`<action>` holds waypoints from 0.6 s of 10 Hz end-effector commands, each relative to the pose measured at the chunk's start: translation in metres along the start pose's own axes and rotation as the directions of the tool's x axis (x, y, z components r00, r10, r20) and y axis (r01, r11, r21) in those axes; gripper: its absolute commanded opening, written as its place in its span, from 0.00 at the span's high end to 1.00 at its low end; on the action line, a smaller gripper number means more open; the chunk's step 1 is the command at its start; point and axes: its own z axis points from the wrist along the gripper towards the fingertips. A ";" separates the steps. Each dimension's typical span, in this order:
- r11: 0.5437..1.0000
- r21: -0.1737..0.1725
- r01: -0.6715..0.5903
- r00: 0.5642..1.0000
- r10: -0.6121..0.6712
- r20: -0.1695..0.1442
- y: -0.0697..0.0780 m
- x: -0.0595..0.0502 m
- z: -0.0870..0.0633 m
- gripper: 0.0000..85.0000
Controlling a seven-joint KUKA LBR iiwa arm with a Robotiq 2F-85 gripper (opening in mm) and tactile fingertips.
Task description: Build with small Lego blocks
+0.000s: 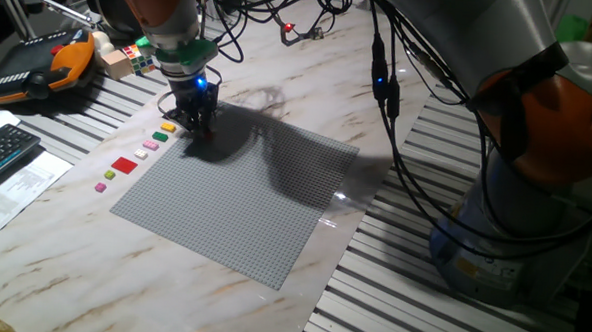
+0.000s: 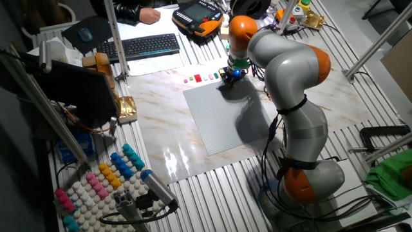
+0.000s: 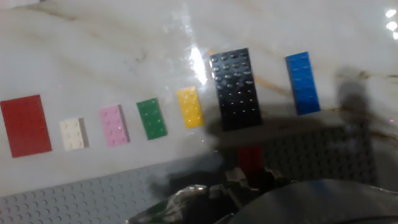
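Jaws [image 3: 249, 177] | small red block [image 3: 250, 158] between them | over baseplate [image 3: 74, 199] edge

Nine small Lego blocks lie in one row on the counter: one red plate [image 3: 25, 125], one white [image 3: 73, 134], two pink [image 3: 114, 126], one lime green, one green, one yellow [image 3: 189, 107], one black [image 3: 236, 89], one blue [image 3: 302, 83]. A tenth, red brick [image 3: 250, 159] is held at six o'clock (partly hidden). One grey baseplate [image 1: 245, 194].

A row of small flat bricks lay on the marble just beside the baseplate edge: pink, lime green, red plate [image 3: 25, 125], white [image 3: 73, 134], pink [image 3: 114, 126], green [image 3: 152, 118], yellow [image 3: 189, 107], a long black plate [image 3: 236, 89] and blue [image 3: 302, 83]. Another small red brick [image 3: 250, 159] was held between the jaws over the baseplate's edge.
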 end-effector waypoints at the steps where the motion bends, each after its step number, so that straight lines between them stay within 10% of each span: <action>1: 1.000 0.000 0.002 1.000 -0.002 0.000 0.000 0.000 0.000 0.99; 6: 1.000 -0.006 0.025 1.000 -0.025 0.000 0.001 -0.002 0.001 0.99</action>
